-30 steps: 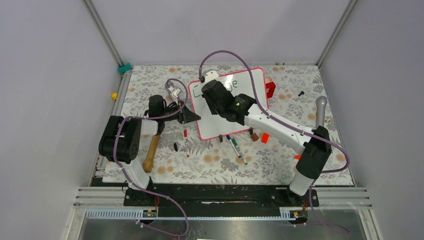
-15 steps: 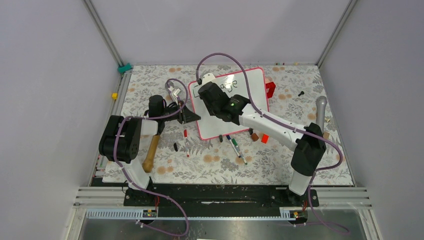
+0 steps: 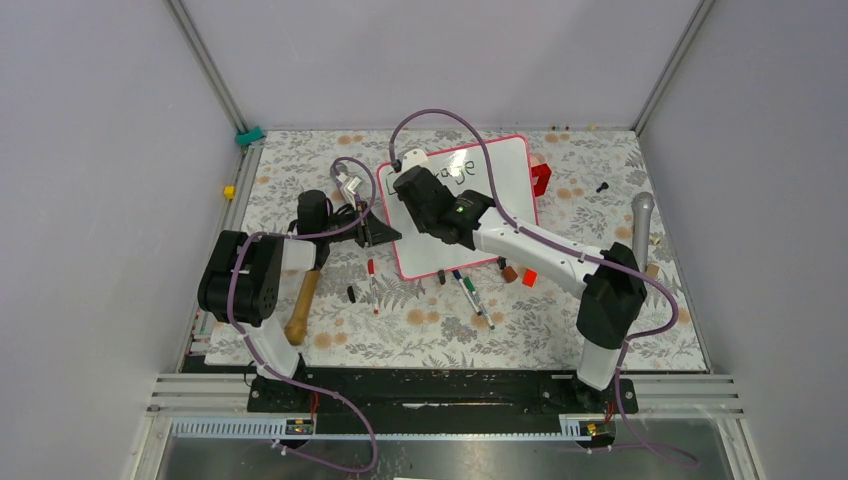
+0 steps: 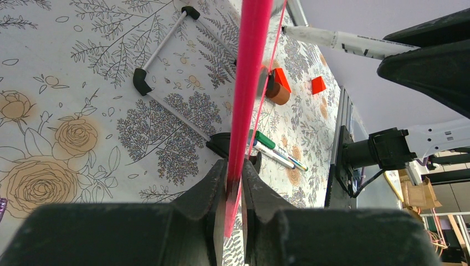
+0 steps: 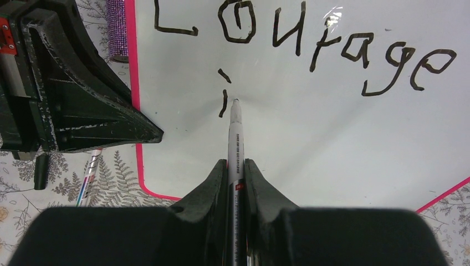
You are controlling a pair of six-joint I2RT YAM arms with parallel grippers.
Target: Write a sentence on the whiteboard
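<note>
PINNED AND PENNED: At the left edge of the whiteboard (image 3: 505, 175), my left tool (image 4: 234, 177) is closed tight on the thin pink frame, its fingers pinching it from both sides. The board is propped up above the floral surface (image 3: 420, 330). Along the whiteboard's top runs the sentence (image 5: 299, 44), reading only "Courage" in thin black lettering, with two short strokes (image 5: 223, 94) just beneath its first letters. My right tool (image 5: 235, 166), over the whiteboard's left half, is clamped narrowly around a white marker (image 5: 235, 130), whose tip rests at the board beside the lower stroke. Loose pens (image 3: 468, 290) lie just off the whiteboard's near edge. A red block (image 3: 541, 180) sits just beside its right edge.
</note>
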